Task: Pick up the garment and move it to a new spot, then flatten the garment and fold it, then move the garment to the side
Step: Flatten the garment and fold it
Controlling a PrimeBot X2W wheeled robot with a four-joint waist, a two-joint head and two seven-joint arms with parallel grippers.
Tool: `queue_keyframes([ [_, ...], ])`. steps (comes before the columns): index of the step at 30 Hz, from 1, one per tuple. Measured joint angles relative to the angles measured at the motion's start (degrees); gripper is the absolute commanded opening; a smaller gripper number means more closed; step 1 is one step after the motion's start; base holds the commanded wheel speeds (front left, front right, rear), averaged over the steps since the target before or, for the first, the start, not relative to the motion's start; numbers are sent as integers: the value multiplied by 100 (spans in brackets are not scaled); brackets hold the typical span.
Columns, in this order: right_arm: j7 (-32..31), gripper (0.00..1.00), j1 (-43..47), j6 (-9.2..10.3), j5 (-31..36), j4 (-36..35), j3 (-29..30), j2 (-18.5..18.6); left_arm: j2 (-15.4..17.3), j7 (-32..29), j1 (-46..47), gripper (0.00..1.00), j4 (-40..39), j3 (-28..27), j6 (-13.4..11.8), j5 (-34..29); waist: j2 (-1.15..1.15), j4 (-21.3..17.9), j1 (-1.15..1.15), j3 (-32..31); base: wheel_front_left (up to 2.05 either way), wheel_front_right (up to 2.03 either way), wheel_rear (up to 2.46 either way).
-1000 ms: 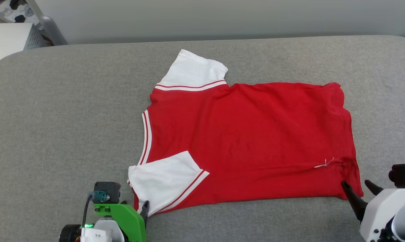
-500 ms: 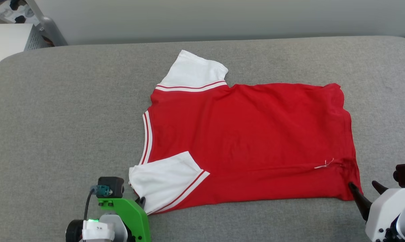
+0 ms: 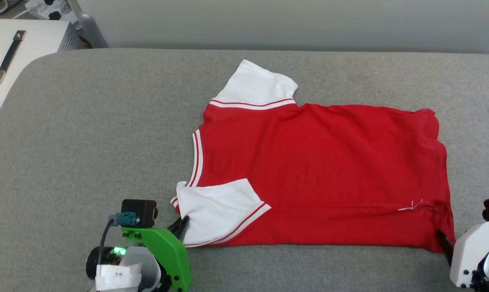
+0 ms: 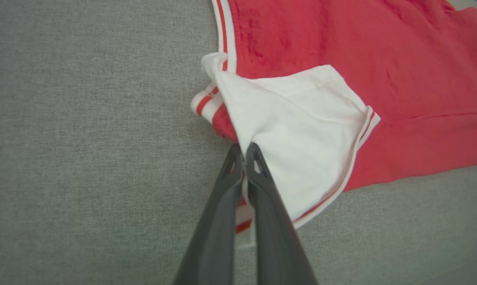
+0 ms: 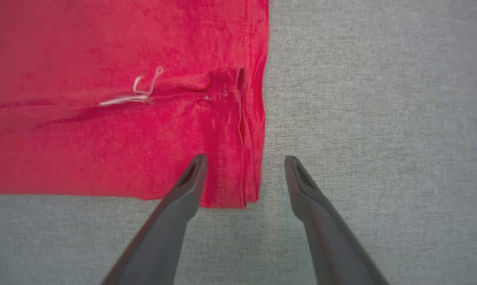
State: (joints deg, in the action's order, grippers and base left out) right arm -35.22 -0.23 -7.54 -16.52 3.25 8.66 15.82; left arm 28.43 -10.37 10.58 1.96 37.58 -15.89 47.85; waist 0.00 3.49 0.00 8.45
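1. The shirt (image 3: 321, 174) lies spread on the grey pad (image 3: 86, 142), neck toward my left and hem toward my right. Its near sleeve (image 4: 301, 134) is folded over the red body.
2. My left gripper (image 4: 244, 152) is pinched tight on that sleeve's outer edge.
3. My right gripper (image 5: 246, 159) stands wide and holds nothing, with 1 finger over the hem corner and 1 over bare pad.
4. To do this well, I should straddle both layers at the hem, close firmly, then raise the 2 corners together, evenly, keeping the cloth taut so nothing bunches.
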Motion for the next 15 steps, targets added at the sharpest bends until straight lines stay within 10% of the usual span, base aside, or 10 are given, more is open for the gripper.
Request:
queue_keyframes([
  [9, -146, 100, -266, 0, 100, 587, 90, -146, 67, -36, 1, 0, -253, 5, -57, -43, 0, 112, 0, 211, 0, 0, 0],
  [11, -152, 0, -290, 0, 97, 662, 103, -157, 74, -36, 1, 0, -253, 9, -58, -44, 0, 125, 0, 230, 0, 0, 0],
  [15, -93, 0, -364, 0, 75, 786, 85, -140, 97, -54, 0, 0, -221, 9, -59, -43, 0, 104, 0, 204, 0, 0, 0],
])
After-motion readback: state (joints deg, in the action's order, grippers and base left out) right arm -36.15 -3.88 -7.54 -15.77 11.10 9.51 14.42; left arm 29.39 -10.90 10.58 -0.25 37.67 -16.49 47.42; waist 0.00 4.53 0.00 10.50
